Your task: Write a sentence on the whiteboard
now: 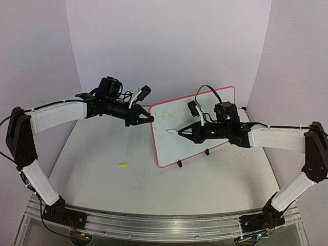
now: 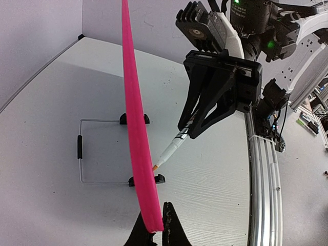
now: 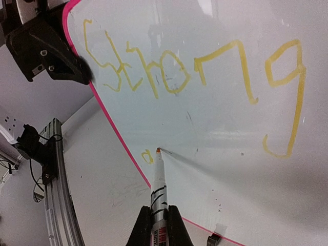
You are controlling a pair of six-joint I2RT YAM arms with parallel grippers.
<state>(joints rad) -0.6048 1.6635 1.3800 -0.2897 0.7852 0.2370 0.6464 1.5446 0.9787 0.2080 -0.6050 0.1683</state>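
**A:** Where's the whiteboard [image 1: 174, 146] at?

**B:** Upright mid-table, a bit right. The left gripper [image 1: 149, 118] is pinching its left rim. The right gripper [image 1: 180, 132] is clamped on a marker [image 3: 159, 189], tip touching the board under the yellow sentence [image 3: 195, 72], "Strong".

Robot lab cell, white backdrop walls [image 1: 169, 41], aluminium mounting rail [image 1: 154, 221]

Flat white tabletop [image 1: 102, 179], aluminium rail [image 1: 154, 224] along near edge. White rectangular whiteboard with pink-red rim [image 1: 174, 148] stands right of centre, tilted, on small black feet [image 2: 160, 179] and thin wire stand [image 2: 79, 147]. Small yellow cylindrical piece [image 1: 122, 165] lies left of board, apart from it.
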